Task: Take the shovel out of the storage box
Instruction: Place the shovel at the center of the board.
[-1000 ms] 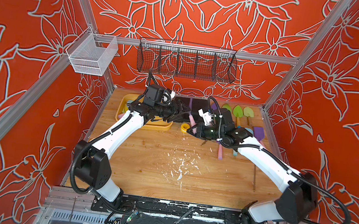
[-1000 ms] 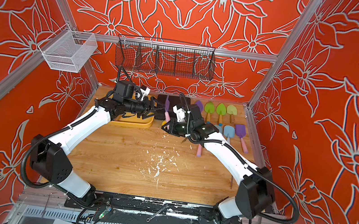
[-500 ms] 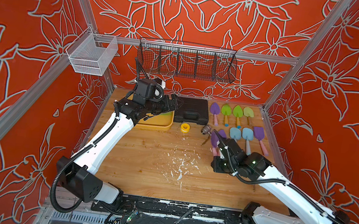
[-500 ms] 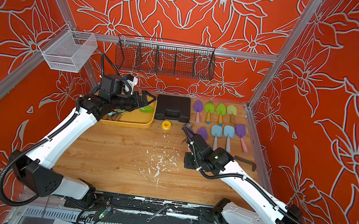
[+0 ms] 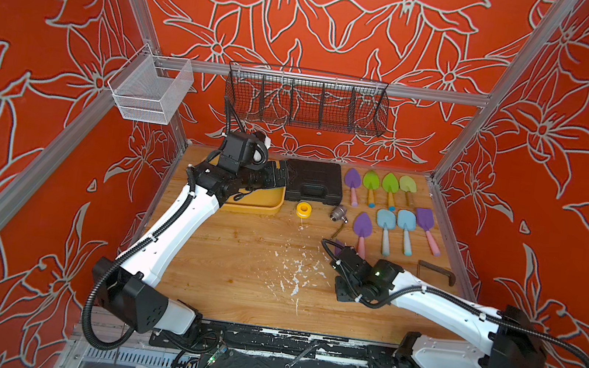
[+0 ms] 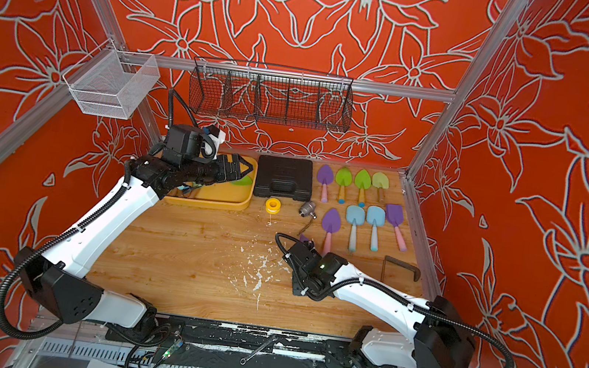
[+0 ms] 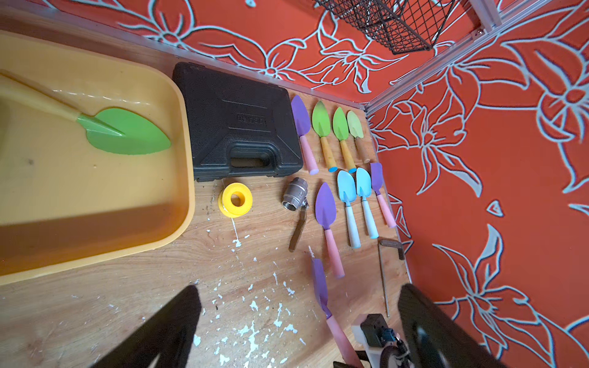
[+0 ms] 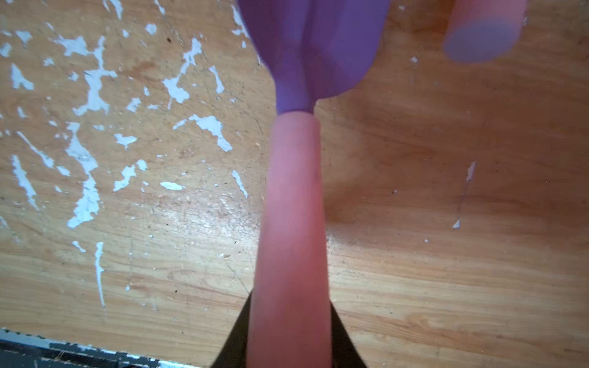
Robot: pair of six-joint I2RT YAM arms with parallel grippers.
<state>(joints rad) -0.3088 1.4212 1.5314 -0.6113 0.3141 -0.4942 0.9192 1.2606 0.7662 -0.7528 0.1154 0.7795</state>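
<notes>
Shovel with purple blade [image 8: 314,47] is now clear of the storage box [image 7: 188,178], clenched in the right tool [image 8: 289,331] over the worktop [image 5: 236,262]; left tool [image 6: 244,173] has spread wide near the green shovel [image 7: 127,132] inside.

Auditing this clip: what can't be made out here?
- Handle end of the green-bladed shovel: cut by the left wrist view's edge.
- Inside of the yellow plastic tub: partly under the left arm in both top views.
- Tips of the right gripper: behind the pink-handled purple shovel, right wrist view.
</notes>
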